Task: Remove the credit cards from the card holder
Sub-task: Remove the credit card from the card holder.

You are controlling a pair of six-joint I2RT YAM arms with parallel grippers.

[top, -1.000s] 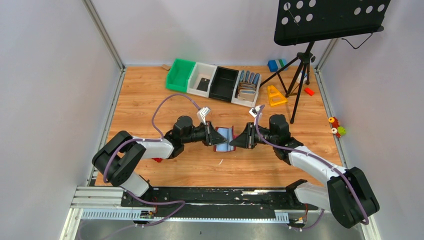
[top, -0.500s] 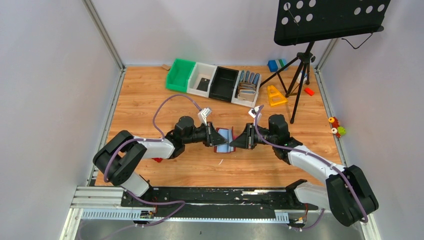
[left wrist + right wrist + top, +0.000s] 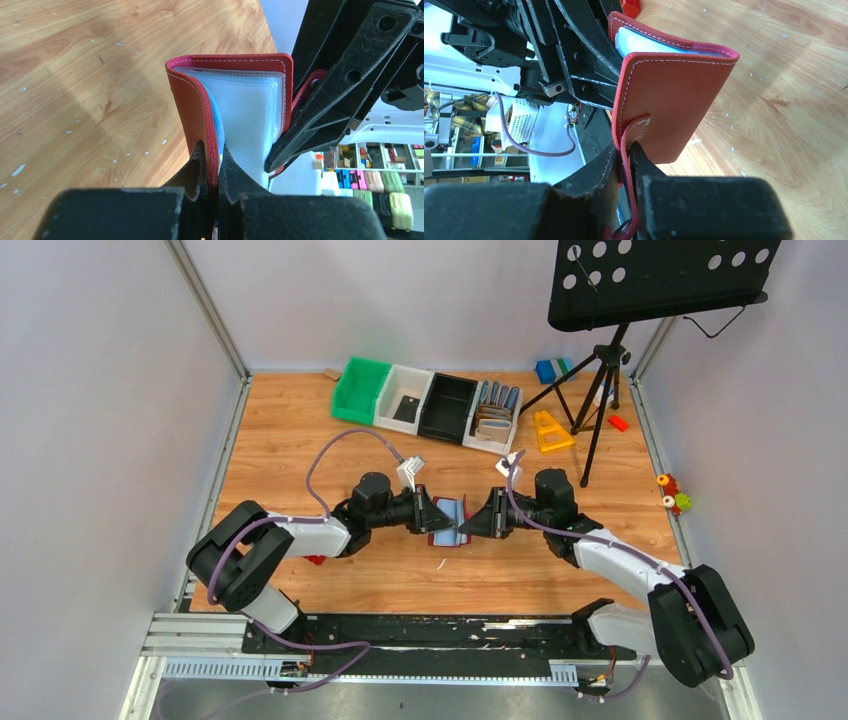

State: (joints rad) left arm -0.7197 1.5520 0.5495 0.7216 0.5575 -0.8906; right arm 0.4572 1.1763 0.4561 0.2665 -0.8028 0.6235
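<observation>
Toward the middle of the table (image 3: pixel 300 440), the card holder (image 3: pixel 451 518) was held between both grippers — the left gripper (image 3: pixel 216 167) clamped tight on 1 red cover's edge, the right gripper (image 3: pixel 626 152) nipped shut on the snap tab (image 3: pixel 635 131). Its long axis appeared to run near-to-far, covers parted left and right, pale sleeves (image 3: pixel 250 115) showing inside; no credit cards could be made out. Either arm sat equally near — 1 would likely have to let go first. Bins (image 3: pixel 430 400) lined the far edge.

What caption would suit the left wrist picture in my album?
Left gripper pinches one cover of the red card holder, opened over the wooden table, pale sleeves showing.
</observation>
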